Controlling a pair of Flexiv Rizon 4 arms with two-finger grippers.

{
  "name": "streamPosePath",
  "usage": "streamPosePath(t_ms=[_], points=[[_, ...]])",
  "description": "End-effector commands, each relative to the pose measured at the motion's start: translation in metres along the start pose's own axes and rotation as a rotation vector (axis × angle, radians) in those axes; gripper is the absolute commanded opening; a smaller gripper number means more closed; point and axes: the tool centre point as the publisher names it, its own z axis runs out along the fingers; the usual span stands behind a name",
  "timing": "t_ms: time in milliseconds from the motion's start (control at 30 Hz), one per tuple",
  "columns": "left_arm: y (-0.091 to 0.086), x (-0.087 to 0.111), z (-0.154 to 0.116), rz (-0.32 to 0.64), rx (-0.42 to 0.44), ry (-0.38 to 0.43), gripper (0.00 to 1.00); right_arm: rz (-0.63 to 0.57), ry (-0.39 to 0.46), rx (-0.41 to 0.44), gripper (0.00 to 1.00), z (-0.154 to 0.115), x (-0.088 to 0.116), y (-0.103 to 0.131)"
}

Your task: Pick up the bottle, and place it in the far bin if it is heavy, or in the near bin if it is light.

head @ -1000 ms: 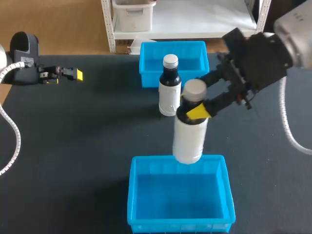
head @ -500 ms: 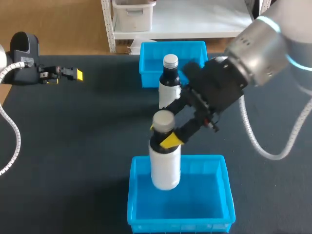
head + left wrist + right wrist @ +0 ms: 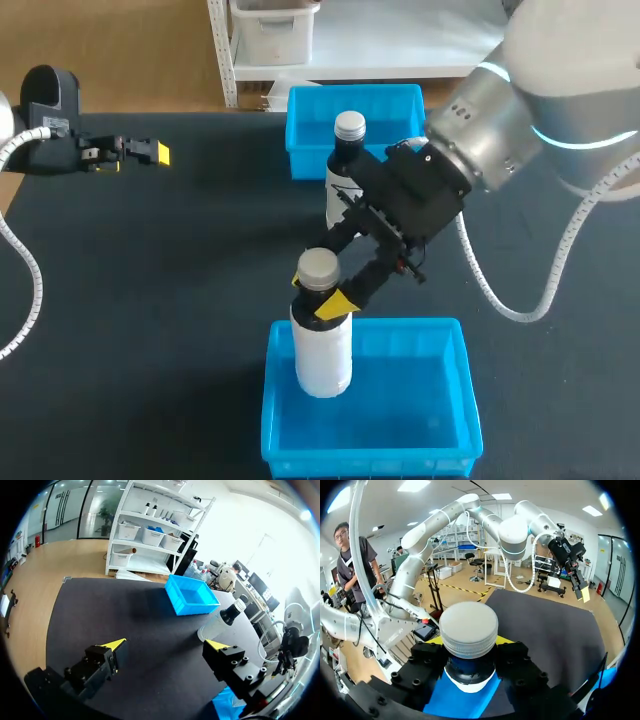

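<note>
- My right gripper (image 3: 318, 296) is clamped on the neck of the white bottle (image 3: 322, 358), just under its pale cap. The right wrist view shows a black finger pressed to each side of the neck.
- The white bottle hangs upright with its lower part down inside the near bin (image 3: 370, 462), toward that bin's left side. I cannot tell whether its base touches the bin's floor.
- My right arm comes in from the right and reaches past the middle of the table (image 3: 150, 300).
- A second bottle (image 3: 347, 190), dark with a white label and a silvery cap, stands upright on the table just in front of the far bin (image 3: 305, 160).
- My left gripper (image 3: 165, 645) sits over the table's far left, well apart from both bins, with its fingers spread wide.
</note>
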Motion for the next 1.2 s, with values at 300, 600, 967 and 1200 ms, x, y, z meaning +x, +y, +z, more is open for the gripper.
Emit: streamPosePath(t_ms=[300, 600, 967, 1200], points=[[0.000, 0.000, 0.000, 0.000, 0.000, 0.000, 1.00, -0.017, -0.006, -0.059, 0.00, 0.007, 0.019, -0.005], [0.000, 0.000, 0.000, 0.000, 0.000, 0.000, 1.00, -0.034, 0.019, -0.066, 0.00, 0.012, 0.025, -0.002], [0.000, 0.000, 0.000, 0.000, 0.000, 0.000, 1.00, -0.033, 0.021, -0.073, 0.24, 0.015, 0.029, -0.002], [0.000, 0.000, 0.000, 0.000, 0.000, 0.000, 1.00, -0.028, 0.026, -0.075, 0.91, 0.016, 0.030, -0.002]])
